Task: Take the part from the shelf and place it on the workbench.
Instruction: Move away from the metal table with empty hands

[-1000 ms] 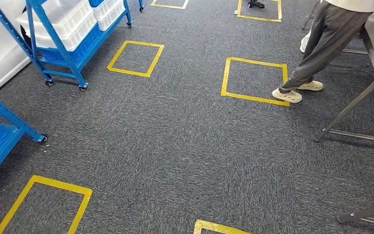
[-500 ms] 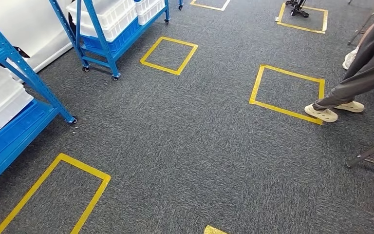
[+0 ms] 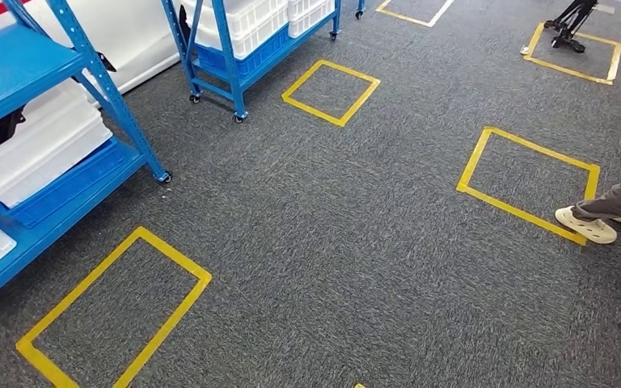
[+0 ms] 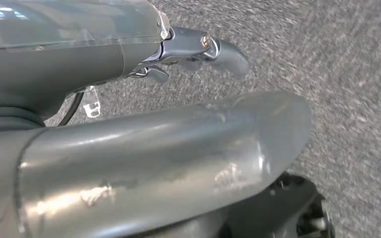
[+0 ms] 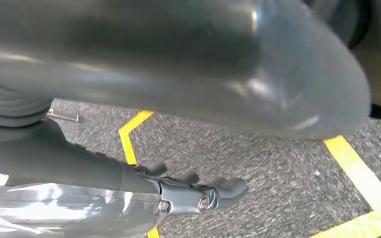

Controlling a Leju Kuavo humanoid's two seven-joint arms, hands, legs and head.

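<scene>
A blue shelf [image 3: 42, 63] stands at the left of the head view, with white bins [image 3: 36, 153] on its lower level. A small black thing [image 3: 8, 126] hangs at the edge of one bin; I cannot tell what it is. Farther back a second blue wheeled shelf [image 3: 230, 61] carries more white bins [image 3: 247, 20]. In the left wrist view my left hand [image 4: 144, 134] hangs over grey carpet, fingers [image 4: 213, 47] apart and holding nothing. My right hand [image 5: 89, 168] also hangs over the carpet, its fingers [image 5: 213, 191] loosely extended and empty.
Grey carpet carries yellow tape squares: one by the near shelf [image 3: 113, 315], one mid-floor [image 3: 331, 81], one at the right [image 3: 530, 182]. A person's shoe and trouser leg [image 3: 590, 225] stand at the right edge. A black tripod foot [image 3: 570, 20] is at the back right.
The camera has turned left: the whole picture slid right, the near shelf has come well into view at the left, and the person and table legs have slipped toward the right edge.
</scene>
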